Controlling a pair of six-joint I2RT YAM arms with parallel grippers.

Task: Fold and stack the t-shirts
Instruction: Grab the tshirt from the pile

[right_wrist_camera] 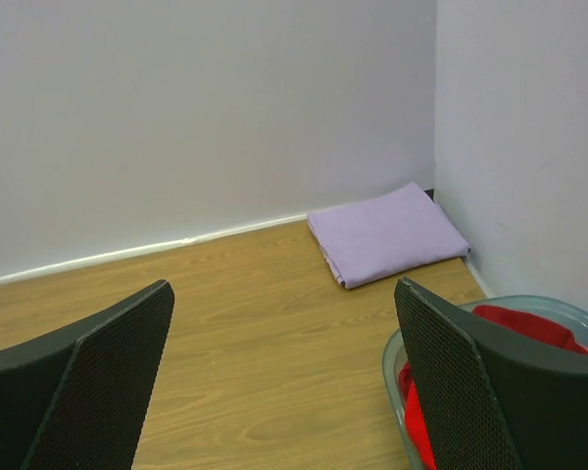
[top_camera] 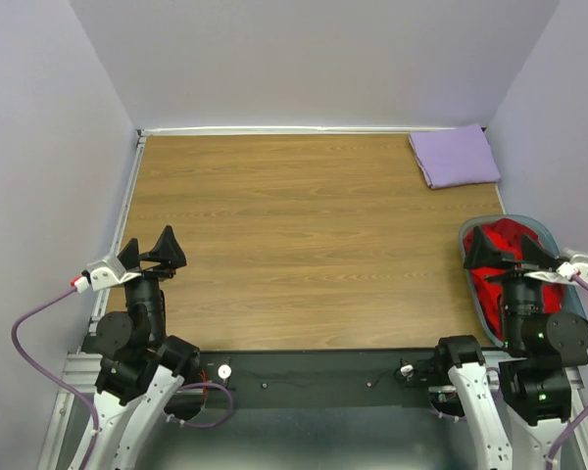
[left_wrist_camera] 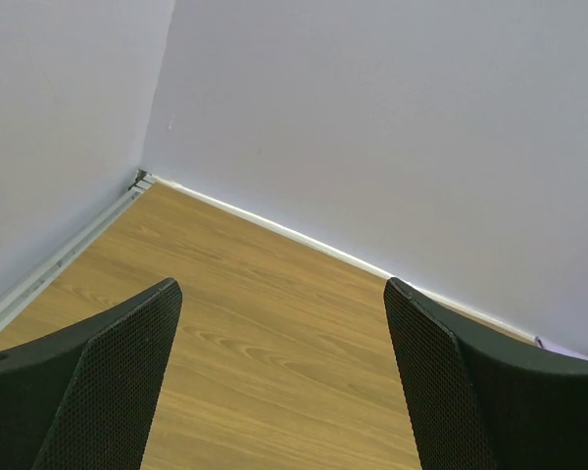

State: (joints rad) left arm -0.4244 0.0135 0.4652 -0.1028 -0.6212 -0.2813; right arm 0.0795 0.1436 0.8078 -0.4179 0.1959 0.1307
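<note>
Left gripper (left_wrist_camera: 284,382) and right gripper (right_wrist_camera: 284,377) were both spread wide and empty, red t-shirt (right_wrist_camera: 529,328) bunched in the basket (right_wrist_camera: 397,362), lavender t-shirt (right_wrist_camera: 387,235) folded far-right, and for soft, light, floppy stuff I'd pinch a top fold.

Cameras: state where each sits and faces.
Top external: above and behind the arms, looking down on the table; shows both arms, left hand and right hand open.
Left wrist: on the left arm, facing the far-left corner; its own fingers frame the bottom.
Right wrist: on the right arm, facing the far-right corner; own fingers likewise.
Shared: top and right wrist both show the folded lavender t-shirt and red t-shirt in the basket.
</note>
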